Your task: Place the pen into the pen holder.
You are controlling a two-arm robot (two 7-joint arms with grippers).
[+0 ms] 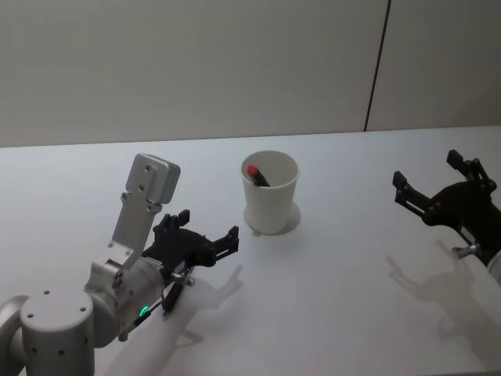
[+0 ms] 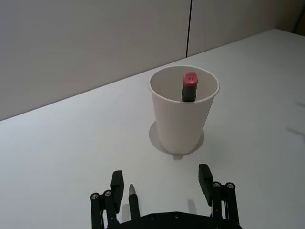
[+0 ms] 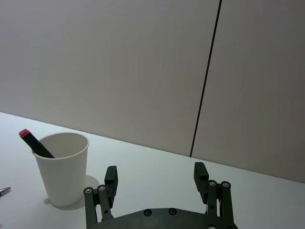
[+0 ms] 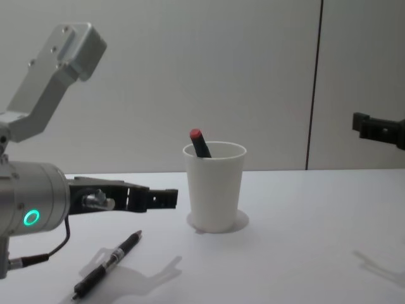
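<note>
Below left gripper [image 4: 163, 198], pen [image 4: 107, 263] on table [image 4: 304, 240]

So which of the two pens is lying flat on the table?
The black pen near the left gripper lies flat; the red-topped pen stands tilted inside the white cup.

Bent left arm sat low at left side, silver forearm showing green light. left end effector [image 1: 207, 225] pointed forward, roughly level, black fingers [image 2: 117, 182] spread wide, empty. right arm reached in from right side; right end effector [image 1: 427, 168] held higher, also spread, empty.
</note>
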